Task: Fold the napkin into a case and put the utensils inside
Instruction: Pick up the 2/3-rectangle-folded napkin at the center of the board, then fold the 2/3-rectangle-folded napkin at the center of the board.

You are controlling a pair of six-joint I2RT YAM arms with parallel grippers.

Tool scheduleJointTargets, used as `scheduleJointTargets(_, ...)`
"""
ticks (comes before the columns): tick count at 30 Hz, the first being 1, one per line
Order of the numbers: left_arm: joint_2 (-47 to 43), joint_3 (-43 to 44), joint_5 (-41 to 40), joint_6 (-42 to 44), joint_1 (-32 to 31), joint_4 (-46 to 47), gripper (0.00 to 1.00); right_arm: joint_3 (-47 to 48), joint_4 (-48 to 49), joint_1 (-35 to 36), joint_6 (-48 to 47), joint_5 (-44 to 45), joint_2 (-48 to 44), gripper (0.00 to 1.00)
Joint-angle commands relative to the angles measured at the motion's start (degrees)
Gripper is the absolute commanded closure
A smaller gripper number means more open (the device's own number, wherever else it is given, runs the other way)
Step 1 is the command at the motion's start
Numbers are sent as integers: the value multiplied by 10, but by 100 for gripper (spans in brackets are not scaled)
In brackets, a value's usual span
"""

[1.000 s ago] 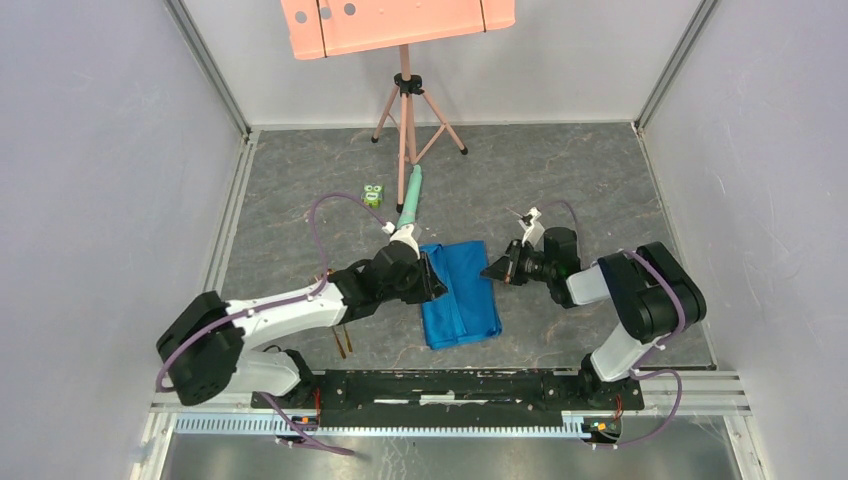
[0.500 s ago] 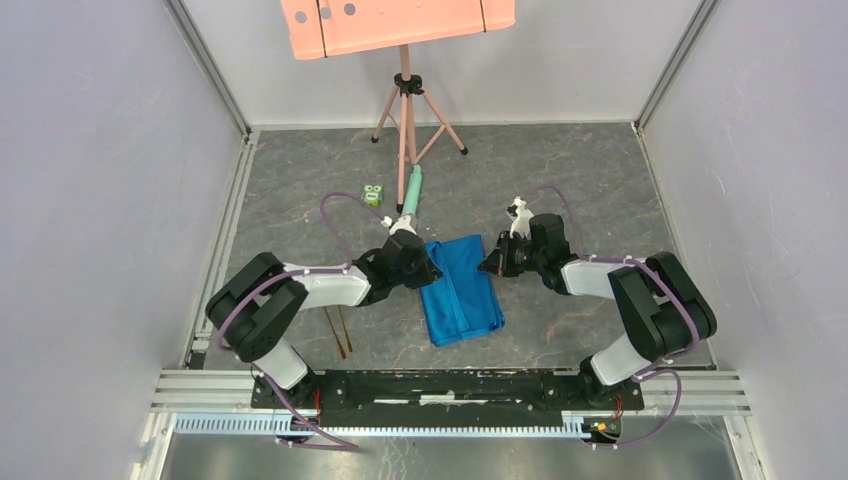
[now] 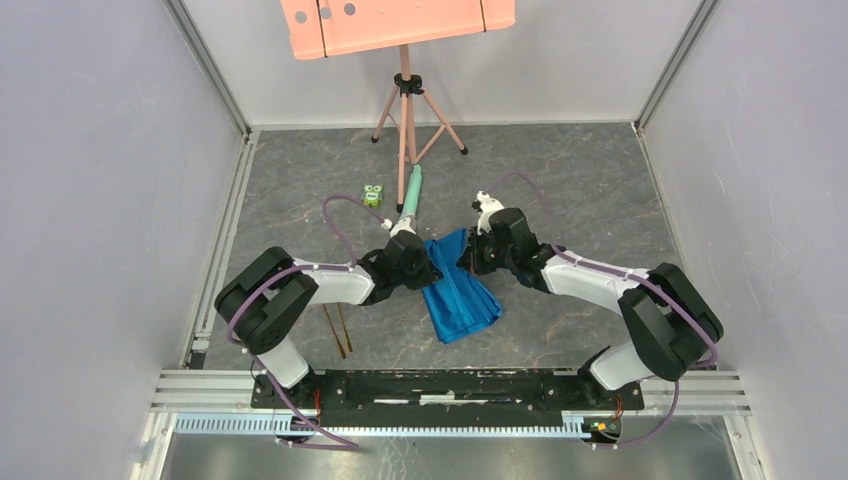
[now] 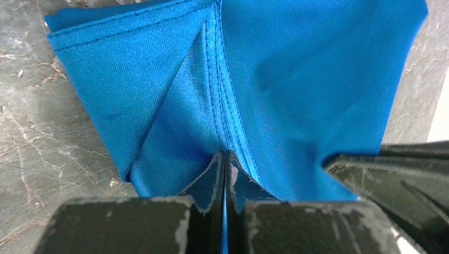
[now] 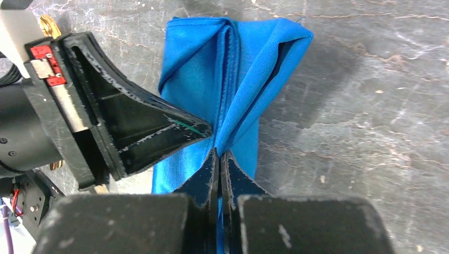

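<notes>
Grey marbled tabletop (image 3: 600, 180), walled on three sides, carries the work; the napkin (image 3: 462, 300) lies at its centre between the two arms, partly folded and raised at its far end; the utensils (image 3: 338, 332) lie on the surface to the left of the cloth, well apart from it and untouched. Step in hand: folding, judged about midway, with no finished case yet and loading not begun. The left gripper (image 4: 224, 165) is clenched on a stitched hem running down the cloth, with fabric on both sides; the right gripper (image 5: 218, 161) is likewise clenched on blue fabric just beside it, the two sets of fingertips nearly meeting; how many layers each pinch contains cannot be told, as the folds hide the edges. Next move, as a judgement: lay the carried edge flat over the left side, keep tension even so that the soft fabric does not bunch, then release one pinch at a time; only then should an arm go for the cutlery. Change against one second ago: the left jaws stood partly apart over the cloth and have since closed; the right gripper, then at the right edge of a flat, wider cloth, has crossed toward the left, drawing that side over; the napkin now shows narrower and creased; the pale green tube (image 3: 411, 195) and small green toy (image 3: 373, 195) have not moved.
</notes>
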Motion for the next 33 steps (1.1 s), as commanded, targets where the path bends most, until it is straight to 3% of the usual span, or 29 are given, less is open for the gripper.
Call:
scheduleJointTargets(1, 6, -5, -2, -13, 2, 32, 98, 32, -17, 51, 38, 76, 19, 99)
scheduleJointTargets(11, -41, -19, -2, 28, 3, 15, 97, 24, 62, 107, 96, 89, 60, 100)
scheduleJointTargets(13, -70, -25, 9, 33, 7, 6, 90, 22, 57, 107, 91, 97, 56, 99)
scheduleJointTargets(16, -126, -43, 45, 22, 26, -7, 69, 25, 43, 107, 82, 106, 51, 100)
scheduleJointTargets(23, -190, -89, 80, 7, 97, -41, 46, 32, 27, 107, 80, 115, 51, 99)
scheduleJointTargets(33, -83, -100, 132, -8, 109, 48, 50, 63, 2, 121, 95, 119, 63, 99)
